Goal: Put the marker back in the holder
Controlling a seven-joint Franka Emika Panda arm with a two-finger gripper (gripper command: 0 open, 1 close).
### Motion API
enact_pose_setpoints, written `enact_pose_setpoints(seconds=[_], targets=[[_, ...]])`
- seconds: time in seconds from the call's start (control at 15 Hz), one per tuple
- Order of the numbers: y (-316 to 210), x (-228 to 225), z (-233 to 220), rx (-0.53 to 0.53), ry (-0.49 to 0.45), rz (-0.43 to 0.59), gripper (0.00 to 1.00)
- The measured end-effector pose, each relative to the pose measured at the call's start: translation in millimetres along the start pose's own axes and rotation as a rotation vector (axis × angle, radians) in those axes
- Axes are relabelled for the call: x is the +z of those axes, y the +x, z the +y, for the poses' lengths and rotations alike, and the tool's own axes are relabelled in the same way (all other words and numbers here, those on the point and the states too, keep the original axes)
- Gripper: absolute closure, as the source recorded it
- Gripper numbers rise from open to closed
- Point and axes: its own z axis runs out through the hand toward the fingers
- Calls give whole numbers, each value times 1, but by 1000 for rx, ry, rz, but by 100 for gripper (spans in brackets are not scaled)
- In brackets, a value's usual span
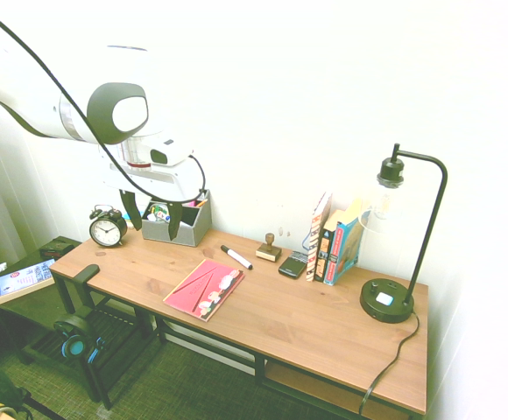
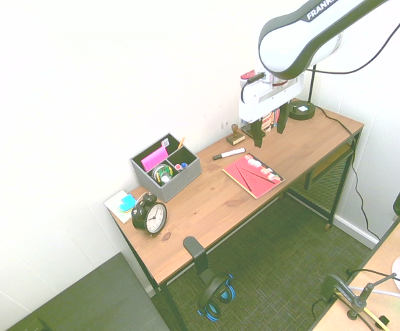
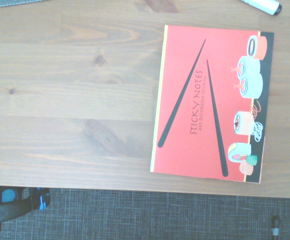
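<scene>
One marker (image 1: 236, 257) on the desk (image 1: 302, 308), one open pincer (image 1: 156, 233) above.
From where I stand, the marker lies between the stamp (image 1: 269, 252) and the sticky-note pad (image 1: 205, 290), roughly lengthwise along the desk but skewed, black cap toward the grey organizer (image 1: 172, 232). It's below the empty pincer and, I'd judge, toward the wall from it, so the reach should go wallward and down, jaws across the barrel. Only one arm to do it. I count one organizer, one stamp, one pad, one alarm clock (image 1: 108, 229) and one lamp (image 1: 387, 300).
</scene>
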Motion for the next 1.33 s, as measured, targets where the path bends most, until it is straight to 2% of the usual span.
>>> enact_pose_setpoints(seconds=[0.13, 0.27, 0.53, 0.93, 1.2, 1.33], targets=[[0, 1, 0, 3, -2, -3, 0], [3, 6, -2, 80, 9, -9, 0], [33, 27, -28, 335, 40, -5, 0], [83, 98, -52, 733, 55, -8, 0], [119, 137, -83, 999, 63, 2, 0], [137, 147, -103, 1073, 82, 13, 0]])
